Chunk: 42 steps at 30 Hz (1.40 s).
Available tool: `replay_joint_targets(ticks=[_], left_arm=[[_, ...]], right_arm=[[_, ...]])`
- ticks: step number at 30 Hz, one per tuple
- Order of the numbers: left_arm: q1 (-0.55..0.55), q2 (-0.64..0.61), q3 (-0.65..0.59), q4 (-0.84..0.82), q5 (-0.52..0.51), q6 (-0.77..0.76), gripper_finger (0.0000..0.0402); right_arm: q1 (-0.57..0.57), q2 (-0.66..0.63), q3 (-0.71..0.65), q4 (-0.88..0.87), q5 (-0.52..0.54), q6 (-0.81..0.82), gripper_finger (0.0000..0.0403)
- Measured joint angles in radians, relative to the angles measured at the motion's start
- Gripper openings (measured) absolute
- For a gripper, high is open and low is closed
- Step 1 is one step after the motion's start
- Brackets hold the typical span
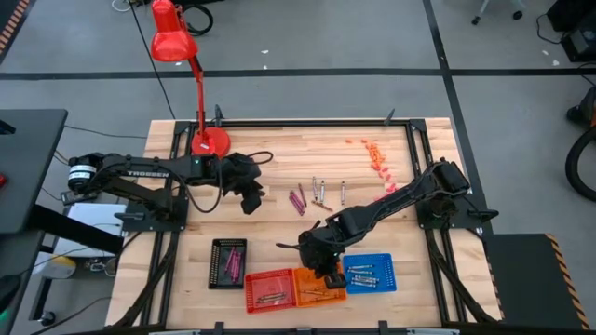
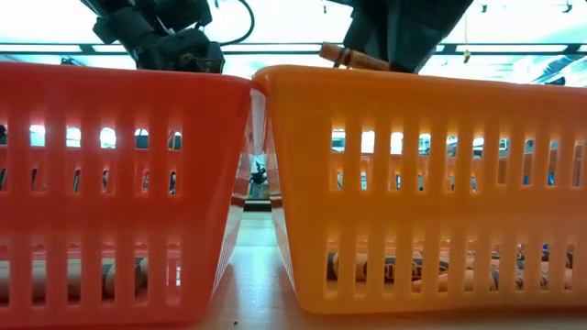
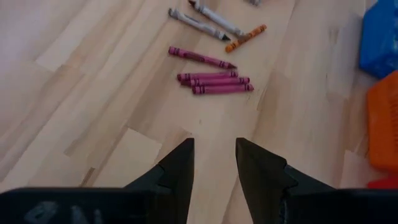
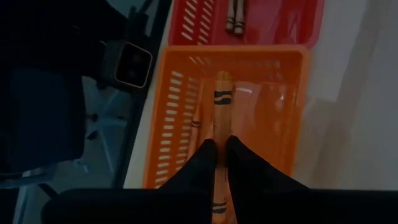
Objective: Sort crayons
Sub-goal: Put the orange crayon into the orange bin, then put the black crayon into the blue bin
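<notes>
Low in the high view, just right of centre, the right pincer (image 4: 216, 155) is clenched on a thin orange-brown wax crayon (image 4: 221, 102) above the slotted orange plastic basket (image 4: 292, 106). Left of centre, the left pincer (image 3: 214, 165) hangs released above the wooden desk (image 3: 81, 93), near four loose magenta crayons (image 3: 211, 81).

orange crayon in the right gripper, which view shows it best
Right wrist view: the orange crayon sticks out from the shut right gripper over the orange basket. Low view shows only its end; high view hides it; left wrist view misses it.
</notes>
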Motion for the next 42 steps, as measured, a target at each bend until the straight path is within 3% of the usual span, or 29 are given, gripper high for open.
replay_joint_targets(ticks=[10, 21, 35, 42], left_arm=[[0.013, 0.0, 0.0, 0.093, -0.25, -0.004, 0.013], [0.015, 0.0, 0.0, 0.263, -0.214, -0.222, 0.013], [-0.06, 0.0, 0.0, 0.234, -0.208, -0.304, 0.013], [-0.116, 0.0, 0.0, 0.336, -0.089, -0.402, 0.013]], right_arm=[[0.036, 0.0, 0.0, 0.039, -0.041, 0.031, 0.0039], [0.043, 0.0, 0.0, 0.008, -0.061, 0.126, 0.0039], [-0.025, 0.0, 0.0, -0.083, -0.041, 0.253, 0.0066], [-0.026, 0.0, 0.0, -0.089, -0.064, 0.305, 0.0067]])
